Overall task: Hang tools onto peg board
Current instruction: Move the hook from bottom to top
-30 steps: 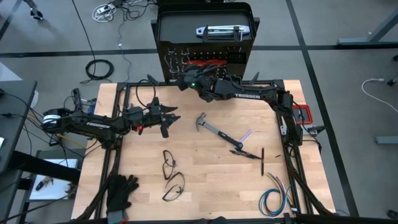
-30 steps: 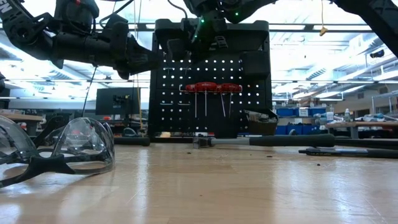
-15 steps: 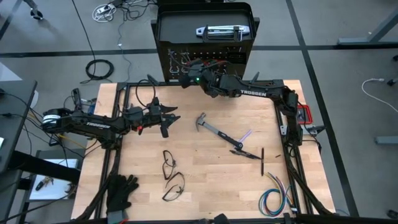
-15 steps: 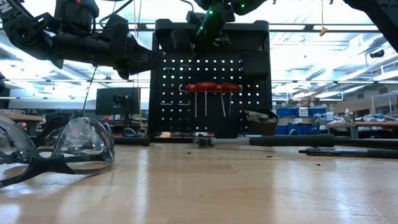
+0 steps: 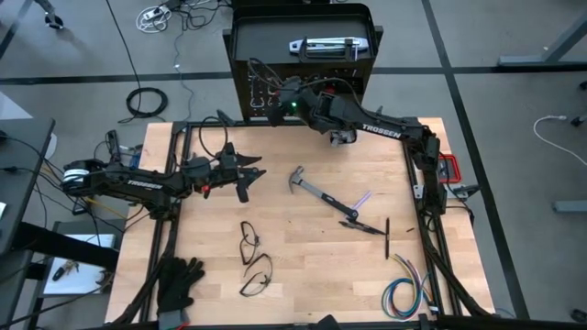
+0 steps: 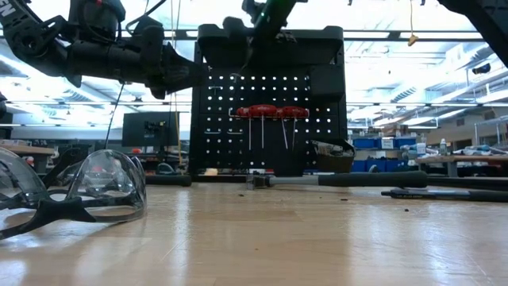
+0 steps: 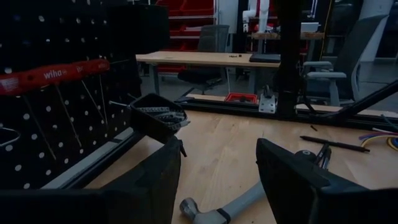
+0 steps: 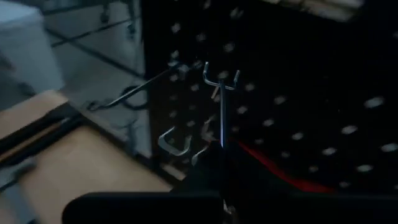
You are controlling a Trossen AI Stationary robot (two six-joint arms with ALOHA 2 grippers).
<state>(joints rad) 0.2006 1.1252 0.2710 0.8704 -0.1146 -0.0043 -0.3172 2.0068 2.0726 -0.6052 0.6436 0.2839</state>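
Black peg board [image 5: 303,41] is now reached: I have carried the clenched right pincer [image 5: 275,103] upward to its upper hooks. Whether it grasps a tool, I cannot tell; the left pincer [image 5: 249,174] waits released over the counter [image 5: 303,266].

a lab: workbenches [image 7: 205,59], parts bins [image 7: 193,9], monitor [image 6: 144,127].

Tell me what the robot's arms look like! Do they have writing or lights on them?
Both arms are dark, almost black, built from chunky jointed pieces. White letters run along each one. The right arm has a small green light glowing near its gripper. The left arm shows a little red spot near its gripper, whose two fingers are broad, flat and black. Black cables trail beside the arms.
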